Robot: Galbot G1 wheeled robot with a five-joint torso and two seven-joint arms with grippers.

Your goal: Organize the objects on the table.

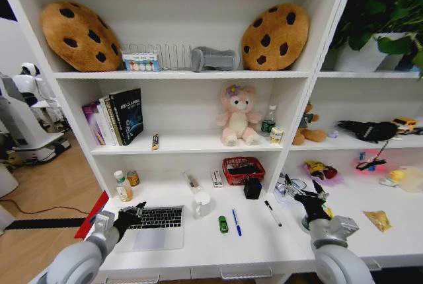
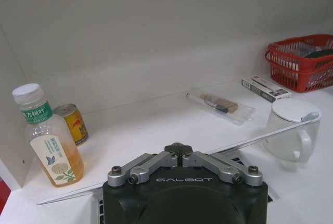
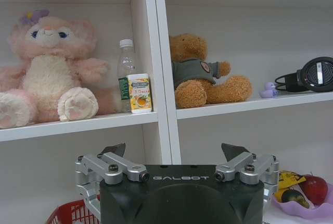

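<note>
The left end effector is over the left rear part of the laptop, which lies open and flat on the white bench. In the left wrist view its fingers meet at the tips, clenched with nothing visibly between them, right at the thin silver edge of the laptop screen.

The right end effector is raised above the right part of the bench, its fingers spread wide apart and holding nothing; its wrist camera faces the shelf with a pink bear and a brown bear.

On the bench, the mug stands just right of the laptop's rear corner. The green car sits in front of it, with the blue pen just beside the car on the right and the black marker farther right. The yellow packet lies well off to the right.

At the back left, a bottle and a can stand side by side near the shelf wall. A red basket sits at the back centre.
</note>
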